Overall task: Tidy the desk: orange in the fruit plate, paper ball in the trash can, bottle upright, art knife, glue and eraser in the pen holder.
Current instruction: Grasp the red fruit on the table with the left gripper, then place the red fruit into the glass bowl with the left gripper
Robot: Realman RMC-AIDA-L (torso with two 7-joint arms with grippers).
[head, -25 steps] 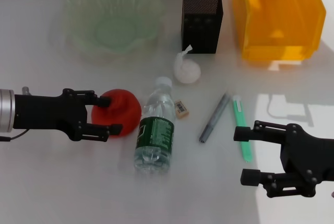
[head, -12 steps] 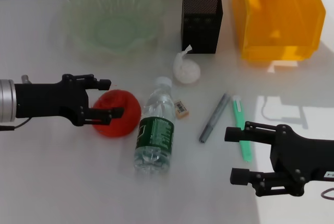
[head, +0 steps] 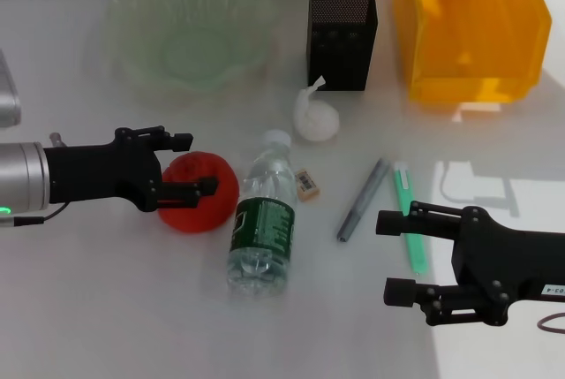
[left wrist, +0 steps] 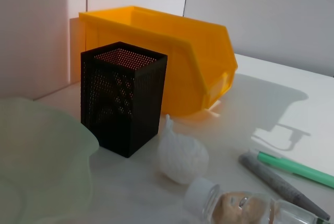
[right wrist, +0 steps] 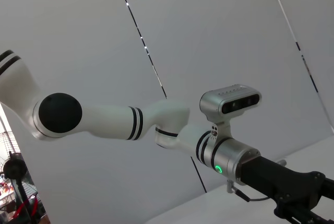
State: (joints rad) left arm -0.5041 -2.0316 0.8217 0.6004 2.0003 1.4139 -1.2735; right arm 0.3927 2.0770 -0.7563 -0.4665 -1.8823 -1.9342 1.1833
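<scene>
The orange (head: 201, 195) lies on the table left of the bottle (head: 262, 231), which lies on its side with its white cap (left wrist: 201, 197) toward the paper ball (head: 316, 119). My left gripper (head: 199, 164) is open, its fingers over the orange's top. My right gripper (head: 386, 255) is open and empty, just right of the grey art knife (head: 362, 200) and at the green glue stick (head: 408, 211). The eraser (head: 306, 184) lies between bottle and knife. At the back stand the fruit plate (head: 132, 52), the pen holder (head: 342, 39) and the trash can (head: 468, 34).
The left wrist view shows the pen holder (left wrist: 122, 98), trash can (left wrist: 177, 62), paper ball (left wrist: 182, 156) and the plate's rim (left wrist: 78, 135). The right wrist view shows only my left arm (right wrist: 229, 156) against a wall. A sunlit patch lies at the table's right.
My left gripper has shifted right over the orange and its fingers stand a little closer together. My right gripper has moved left toward the glue stick. The objects have not moved.
</scene>
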